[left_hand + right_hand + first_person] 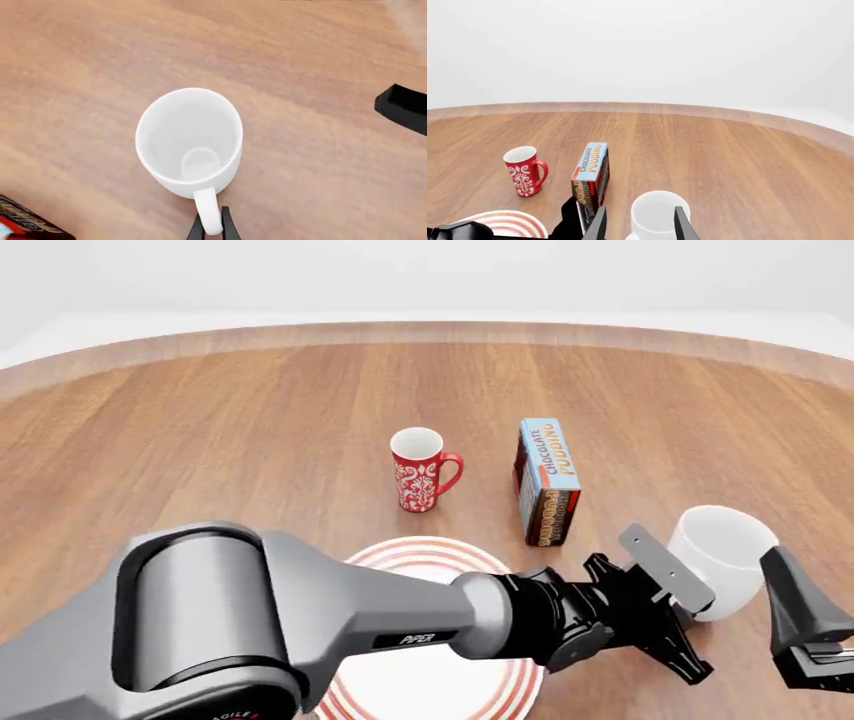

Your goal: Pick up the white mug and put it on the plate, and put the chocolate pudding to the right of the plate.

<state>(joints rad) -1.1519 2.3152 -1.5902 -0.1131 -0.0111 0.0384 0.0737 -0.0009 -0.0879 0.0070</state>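
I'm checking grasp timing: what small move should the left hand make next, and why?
Probably squeeze the left hand firmly shut on the handle of the white mug. Its fingertips closely flank that handle, and the mug stands upright on the table, not yet on the plate.

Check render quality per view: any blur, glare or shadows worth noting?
Left wrist view: soft, the white mug has blurry edges and only faint shading on the table. Front view: sharp, even light, mild sheen on the left arm, weak shadows. Right wrist view: crisp pudding lettering, blank white background, fingers cropped.
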